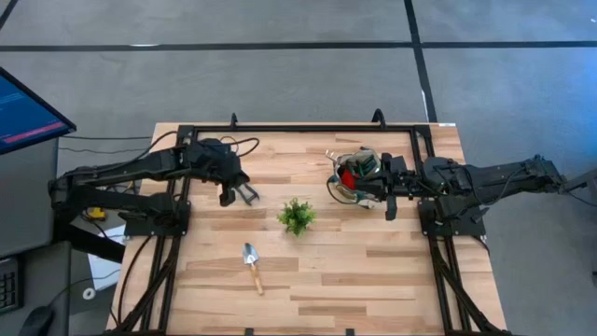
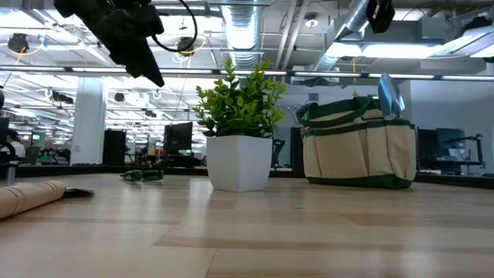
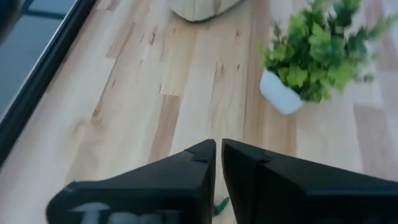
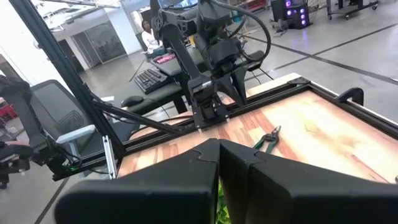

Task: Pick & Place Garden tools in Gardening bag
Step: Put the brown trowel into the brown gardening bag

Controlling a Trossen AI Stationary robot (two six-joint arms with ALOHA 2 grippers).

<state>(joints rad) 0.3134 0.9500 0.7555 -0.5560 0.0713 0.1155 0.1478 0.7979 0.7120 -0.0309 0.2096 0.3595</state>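
While hovering, left claw (image 1: 244, 194) closed, raised

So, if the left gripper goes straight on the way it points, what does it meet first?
The left gripper, tilted down, would probably meet the bare light wooden tabletop first; the round beige fabric gardening bag lies farther along that line.

The plant (image 1: 297, 217) stands mid-table (image 1: 373, 271). The bag (image 1: 354, 175) sits toward the right edge, shears (image 1: 248, 193) toward the left, a trowel (image 1: 252, 264) nearer the front edge.
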